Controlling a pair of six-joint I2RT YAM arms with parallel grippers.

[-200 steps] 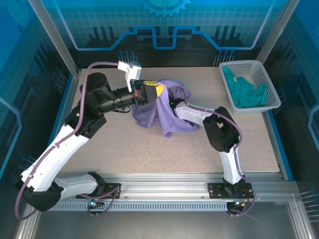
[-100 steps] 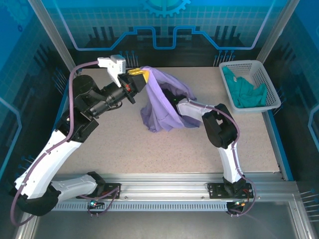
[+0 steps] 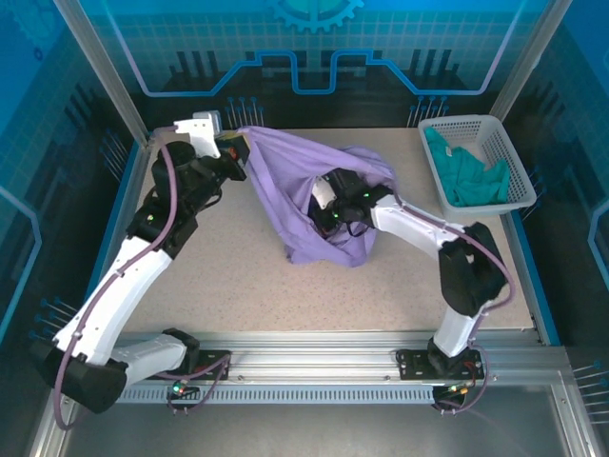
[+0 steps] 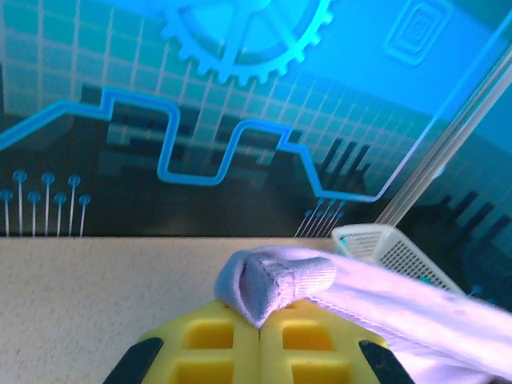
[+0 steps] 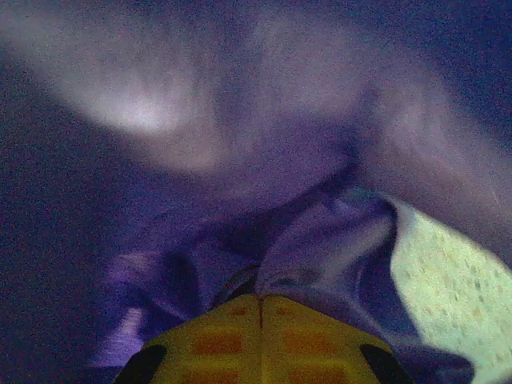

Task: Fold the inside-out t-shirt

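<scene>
The left end effector (image 4: 260, 324) was clenched on a rolled edge of the inside-out t-shirt (image 3: 290, 186), holding that edge up near the far-left corner of the bench (image 3: 228, 286). The right end effector (image 5: 260, 298) sat inside the t-shirt's folds, clamped on fabric. The t-shirt stretched between both, its lower part resting mid-bench.

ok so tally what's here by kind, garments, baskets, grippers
garments: 2 (lavender-purple soft-fabric t-shirt, crumpled teal-green garment)
baskets: 1 (white plastic mesh basket)
grippers: 2 (left gripper, right gripper, each shut on the t-shirt)
total: 5
</scene>
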